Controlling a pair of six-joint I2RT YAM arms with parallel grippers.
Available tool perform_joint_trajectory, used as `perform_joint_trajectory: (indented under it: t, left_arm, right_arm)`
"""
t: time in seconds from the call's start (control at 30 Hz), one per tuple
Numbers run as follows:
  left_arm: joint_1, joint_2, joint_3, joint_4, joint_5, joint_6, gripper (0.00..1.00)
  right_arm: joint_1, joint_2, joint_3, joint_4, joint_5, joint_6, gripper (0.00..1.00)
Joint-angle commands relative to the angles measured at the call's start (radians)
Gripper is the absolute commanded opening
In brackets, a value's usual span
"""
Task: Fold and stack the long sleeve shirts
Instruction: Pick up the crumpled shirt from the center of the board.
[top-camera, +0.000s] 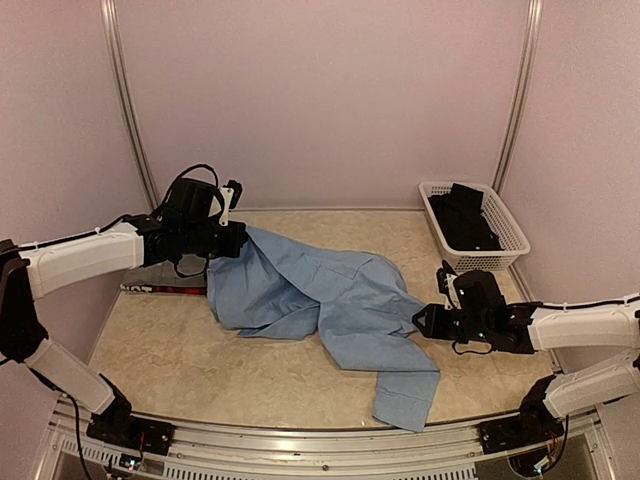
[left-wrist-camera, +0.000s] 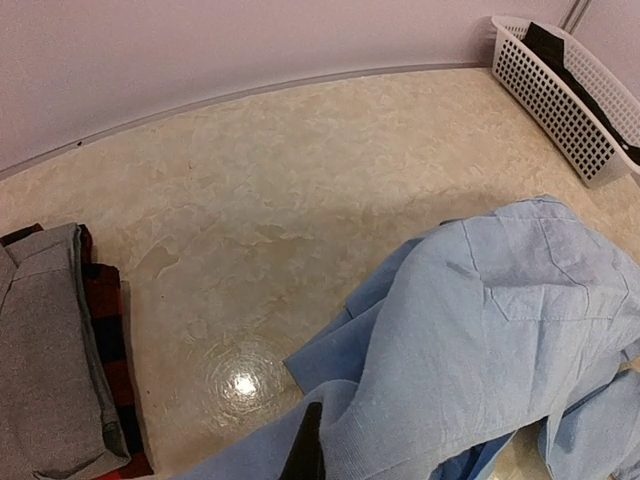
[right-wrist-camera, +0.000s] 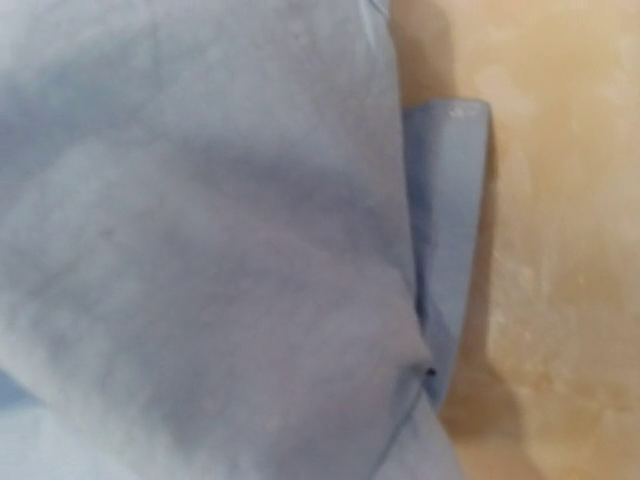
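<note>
The light blue shirt (top-camera: 330, 300) lies rumpled across the middle of the table, one sleeve trailing to the front edge. My left gripper (top-camera: 232, 240) is shut on its far left corner and holds it lifted. In the left wrist view the cloth (left-wrist-camera: 480, 330) drapes over one dark finger (left-wrist-camera: 305, 455). My right gripper (top-camera: 428, 320) is at the shirt's right edge, closing on it. In the right wrist view the blue cloth (right-wrist-camera: 200, 240) fills the left two thirds of the frame, gathers to a pinch and hides the fingers. The folded grey shirt (left-wrist-camera: 40, 370) lies on the red-and-black plaid shirt (left-wrist-camera: 105, 330) at the left.
A white mesh basket (top-camera: 510, 240) with dark cloth in it stands at the back right; it also shows in the left wrist view (left-wrist-camera: 560, 95). The folded stack (top-camera: 160, 288) lies under my left arm. Pale walls close in the back and sides.
</note>
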Motion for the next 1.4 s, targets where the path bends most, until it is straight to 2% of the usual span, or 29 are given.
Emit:
perform_joint_trajectory:
  t: [0.0, 0.1, 0.23, 0.33, 0.4, 0.53, 0.63, 0.77, 1.1, 1.23, 1.37]
  left_arm:
    - [0.007, -0.004, -0.02, 0.032, 0.004, -0.003, 0.0]
    - [0.006, -0.003, -0.023, 0.031, 0.0, -0.003, 0.0]
    - [0.007, -0.015, -0.033, 0.025, -0.018, -0.003, 0.0]
    - [0.007, -0.033, -0.041, 0.015, -0.038, -0.005, 0.0]
    - [0.007, -0.05, -0.048, 0.014, -0.05, -0.008, 0.0]
    - [0.005, -0.115, -0.063, 0.024, -0.032, -0.012, 0.0]
    - [0.004, -0.185, -0.061, 0.042, -0.028, -0.01, 0.0]
    - [0.006, -0.235, 0.033, 0.036, -0.069, 0.014, 0.0]
    - [0.005, -0.137, 0.487, -0.104, -0.115, 0.107, 0.0]
    - [0.006, -0.132, 0.605, -0.139, -0.113, 0.129, 0.0]
    - [-0.004, -0.168, 0.582, -0.164, -0.046, 0.136, 0.0]
  right_arm:
    - [-0.018, 0.005, -0.031, 0.123, -0.023, -0.026, 0.28]
    - [-0.032, 0.018, -0.045, 0.174, -0.051, -0.034, 0.2]
    - [-0.055, 0.015, -0.031, 0.183, -0.099, -0.062, 0.0]
    - [-0.07, -0.033, 0.038, 0.082, -0.106, -0.128, 0.0]
    - [-0.09, -0.067, 0.131, -0.061, -0.125, -0.199, 0.0]
    - [-0.117, -0.085, 0.422, -0.375, -0.126, -0.358, 0.0]
    - [-0.131, -0.061, 0.626, -0.524, -0.115, -0.45, 0.0]
    - [-0.165, 0.015, 0.881, -0.611, -0.118, -0.521, 0.0]
    - [-0.183, 0.242, 1.539, -0.792, -0.151, -0.606, 0.0]
    - [-0.184, 0.287, 1.689, -0.844, -0.186, -0.595, 0.0]
    - [-0.183, 0.226, 1.648, -0.829, -0.313, -0.571, 0.0]
